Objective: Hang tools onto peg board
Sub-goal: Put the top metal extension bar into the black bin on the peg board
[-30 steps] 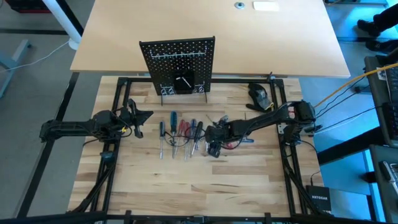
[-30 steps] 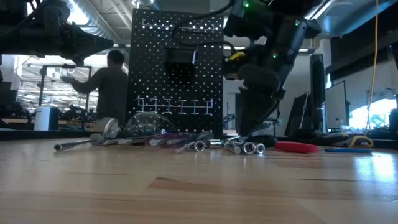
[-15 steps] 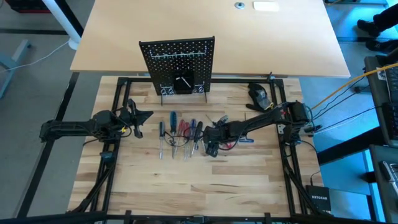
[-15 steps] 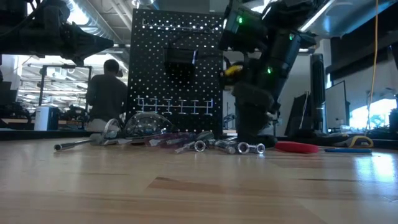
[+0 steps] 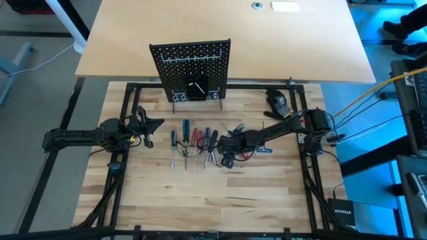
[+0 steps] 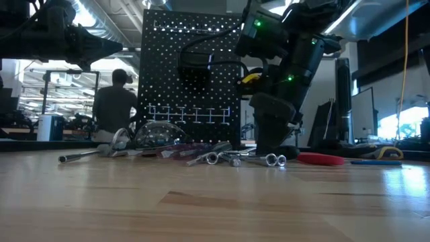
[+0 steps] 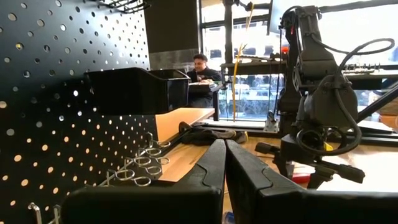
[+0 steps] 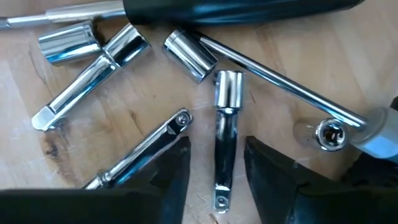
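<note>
The right pincer (image 5: 227, 159) is lowered over the scattered tools (image 5: 193, 141) at the middle of the table (image 5: 220, 200), its fingers (image 8: 168, 168) parted on either side of a short chrome extension bar (image 8: 225, 134) that lies flat and is not yet gripped. Chrome sockets (image 8: 186, 55) and a long silver shaft (image 8: 280, 79) are seen just beside it. The peg board (image 5: 192, 70) stands upright behind the tools, while the left pincer (image 5: 148, 127), fully closed and empty, is held off to the left.

The left arm lies stretched out low along its side, wrist level, its end effector (image 5: 148, 125) closed with the two fingers (image 7: 214, 163) pressed together. The right arm reaches inward and bends down at the wrist, its end effector (image 5: 225, 159) pointing straight down, fingers (image 8: 172, 163) parted, nothing gripped.
</note>
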You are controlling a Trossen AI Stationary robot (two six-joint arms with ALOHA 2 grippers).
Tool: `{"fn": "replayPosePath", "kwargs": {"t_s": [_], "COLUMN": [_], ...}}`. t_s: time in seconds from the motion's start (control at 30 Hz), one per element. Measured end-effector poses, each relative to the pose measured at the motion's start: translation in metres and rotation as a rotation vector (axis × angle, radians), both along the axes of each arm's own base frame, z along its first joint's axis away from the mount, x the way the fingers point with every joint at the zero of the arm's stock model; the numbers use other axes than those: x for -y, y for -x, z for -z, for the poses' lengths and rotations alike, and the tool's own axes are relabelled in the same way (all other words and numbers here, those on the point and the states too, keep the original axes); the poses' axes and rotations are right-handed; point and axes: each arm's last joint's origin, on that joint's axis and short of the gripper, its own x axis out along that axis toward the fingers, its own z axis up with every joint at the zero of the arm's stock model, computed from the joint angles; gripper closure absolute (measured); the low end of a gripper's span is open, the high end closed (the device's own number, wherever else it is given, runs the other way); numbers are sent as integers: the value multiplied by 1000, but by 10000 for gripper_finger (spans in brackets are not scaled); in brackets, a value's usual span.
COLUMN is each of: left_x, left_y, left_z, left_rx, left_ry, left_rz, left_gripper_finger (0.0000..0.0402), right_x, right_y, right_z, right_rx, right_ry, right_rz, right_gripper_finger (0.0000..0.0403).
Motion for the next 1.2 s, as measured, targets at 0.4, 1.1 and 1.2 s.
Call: {"fn": "replayPosePath", "kwargs": {"t_s": [0.4,1.1,1.2], "left_x": [0,0,0], "left_y": [0,0,0], "left_z": [0,0,0], "left_rx": [1,-1,-1], "left_ry": [0,0,0], "left_rz": [-1,0,0], "left_gripper_finger": [400,400,400], "right_x": [2,1,1], "right_y": [0,-27,-33], "right_z": [1,-78,-101], "right_rx": [-3,-89,-68], "right_ry": [72,147,182], "right_rz": [4,-109,-130], "right_gripper_finger": [364,359,357]}}
